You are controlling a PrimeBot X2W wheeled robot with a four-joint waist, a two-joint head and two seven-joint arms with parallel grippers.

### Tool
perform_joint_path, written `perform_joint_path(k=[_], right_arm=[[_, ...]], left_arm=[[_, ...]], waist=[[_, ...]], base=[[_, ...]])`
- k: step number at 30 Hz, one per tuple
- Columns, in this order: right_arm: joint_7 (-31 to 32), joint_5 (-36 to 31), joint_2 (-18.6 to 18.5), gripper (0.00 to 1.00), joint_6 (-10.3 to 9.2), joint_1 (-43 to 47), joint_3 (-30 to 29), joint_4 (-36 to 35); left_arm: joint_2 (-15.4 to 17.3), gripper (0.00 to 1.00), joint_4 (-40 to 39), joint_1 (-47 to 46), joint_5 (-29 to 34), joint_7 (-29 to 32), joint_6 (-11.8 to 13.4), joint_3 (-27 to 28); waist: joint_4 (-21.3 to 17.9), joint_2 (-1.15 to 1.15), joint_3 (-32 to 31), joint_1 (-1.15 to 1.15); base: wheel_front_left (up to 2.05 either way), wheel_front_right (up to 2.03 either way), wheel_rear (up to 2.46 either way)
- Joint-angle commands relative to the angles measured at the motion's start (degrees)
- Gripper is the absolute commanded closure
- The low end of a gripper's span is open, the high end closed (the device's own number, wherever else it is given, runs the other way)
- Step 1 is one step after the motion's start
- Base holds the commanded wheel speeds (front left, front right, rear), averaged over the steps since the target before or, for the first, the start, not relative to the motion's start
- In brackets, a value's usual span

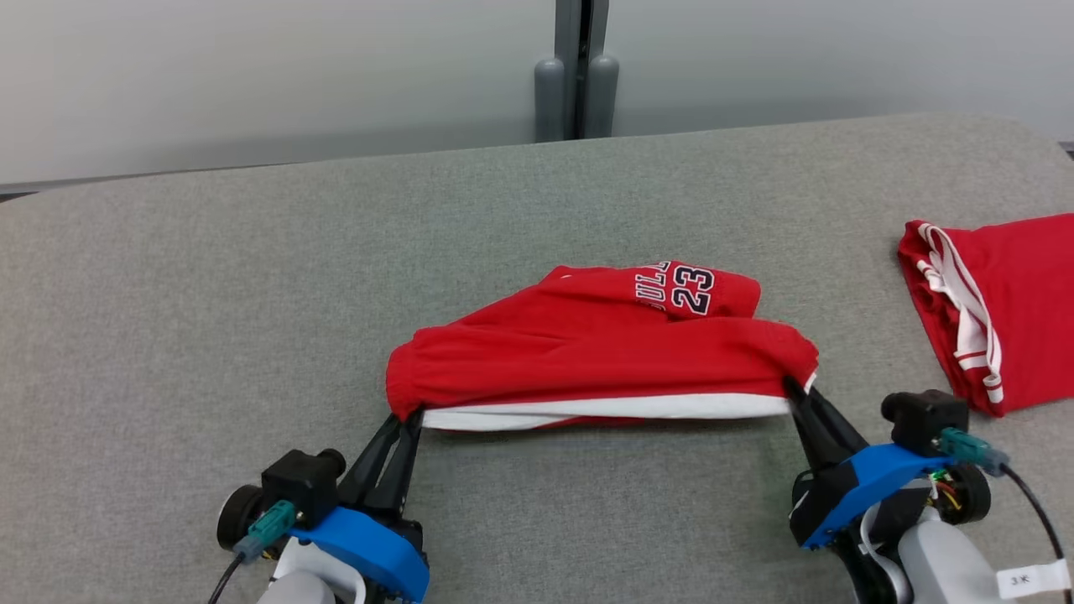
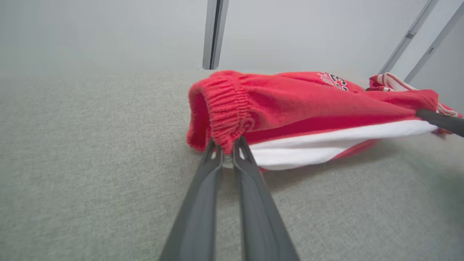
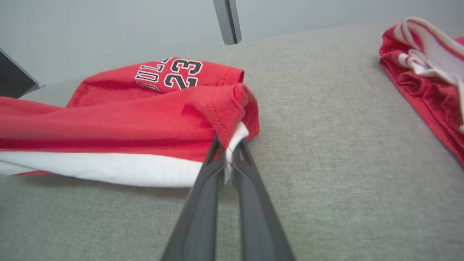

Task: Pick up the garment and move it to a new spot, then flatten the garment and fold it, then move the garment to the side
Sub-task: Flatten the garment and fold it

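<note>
The garment (image 1: 587,344) is red with a white stripe and a "23" print, bunched in the middle of the grey table (image 1: 210,294). My left gripper (image 1: 407,417) is shut on its left end, pinching the ribbed red waistband (image 2: 226,112). My right gripper (image 1: 793,390) is shut on its right end, where red cloth and the white edge (image 3: 235,136) meet. The near edge hangs stretched between the two grippers, a little off the table. In the left wrist view the right gripper's dark finger (image 2: 440,121) reaches into the cloth from the right.
A second red garment with white trim (image 1: 998,306) lies folded at the table's right edge. A grey post (image 1: 575,71) stands behind the far edge against a pale wall. Bare grey table surface lies to the left and in front.
</note>
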Motion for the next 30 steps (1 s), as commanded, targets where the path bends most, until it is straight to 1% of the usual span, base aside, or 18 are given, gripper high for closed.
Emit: perform_joint_path(k=[1, 4, 7, 12, 14, 15, 17, 18, 19, 20, 23, 27, 30], right_arm=[[0.4, 0.0, -0.9, 1.0, -0.05, 1.8, -1.3, -4.5], [3.0, -1.1, -0.9, 1.0, -0.04, 4.9, -3.2, -13.5], [6.8, -2.2, -0.6, 1.0, -0.04, 7.4, -4.9, -23.1], [13.2, -3.6, 0.5, 1.0, -0.03, 10.6, -7.5, -38.2], [15.4, -4.2, 0.9, 1.0, -0.03, 11.1, -8.2, -43.3], [16.5, -4.2, 1.0, 1.0, -0.03, 11.1, -8.5, -45.7], [18.2, -3.6, 1.1, 1.0, -0.03, 10.0, -8.8, -49.1], [19.0, -3.4, 1.1, 1.0, -0.03, 9.1, -8.9, -50.1], [19.7, -3.1, 0.9, 1.0, -0.03, 7.9, -8.7, -50.5], [20.0, -2.6, 0.5, 1.0, -0.02, 6.4, -8.5, -50.4], [20.2, -0.4, -0.3, 1.0, -0.03, 0.4, -7.7, -46.8], [17.5, 1.8, -1.9, 1.0, -0.03, -12.9, -4.8, -38.2], [13.1, 2.4, -3.2, 1.0, -0.03, -24.1, -2.0, -30.1]], left_arm=[[0.2, 1.0, -2.6, 1.2, -1.1, -0.2, 0.0, 1.4], [0.7, 1.0, -7.7, 2.4, -2.9, -0.1, 0.0, 2.7], [1.4, 1.0, -14.3, 2.7, -6.1, 1.9, 0.0, 3.0], [3.1, 1.0, -27.3, 2.1, -11.2, 7.8, 0.0, 4.5], [4.0, 1.0, -32.1, 1.4, -13.0, 10.8, 0.4, 5.1], [4.5, 1.0, -34.5, 1.0, -13.6, 12.4, 0.5, 5.3], [4.6, 1.0, -38.1, 0.3, -16.2, 15.2, 1.0, 6.2], [5.4, 1.0, -39.1, -0.6, -16.6, 16.5, 1.3, 6.6], [6.5, 1.0, -39.6, -1.8, -16.3, 17.9, 1.5, 7.0], [6.8, 1.0, -39.8, -2.8, -16.5, 18.9, 1.6, 7.3], [7.8, 1.0, -38.1, -7.5, -17.3, 21.0, 2.2, 8.9], [8.9, 1.0, -33.4, -17.4, -15.5, 22.0, 3.2, 11.4], [10.2, 1.0, -29.3, -26.4, -12.9, 21.2, 3.6, 12.7]], waist=[[-1.2, 0.0, -1.5, -0.01], [-2.2, 0.0, -3.1, -0.01], [-2.7, 0.0, -4.4, -0.01], [-2.8, 0.0, -5.4, -0.01], [-2.7, 0.0, -5.2, -0.01], [-2.6, 0.0, -4.9, -0.01], [-2.7, 0.0, -4.1, -0.01], [-2.7, 0.0, -3.5, -0.01], [-2.8, 0.0, -2.7, -0.01], [-3.0, 0.0, -1.7, -0.01], [-3.6, 0.0, 1.9, -0.01], [-4.6, 0.0, 8.6, -0.01], [-5.4, 0.0, 13.1, -0.01]], base=[[0.0, 0.0, 0.0], [0.0, 0.0, 0.0], [0.0, 0.0, 0.0], [0.0, 0.0, 0.0], [0.0, 0.0, 0.0], [0.0, 0.0, 0.0], [0.0, 0.0, 0.0], [0.0, 0.0, 0.0], [0.0, 0.0, 0.0], [0.0, 0.0, 0.0], [0.0, 0.0, 0.0], [0.0, 0.0, 0.0], [0.0, 0.0, 0.0]])
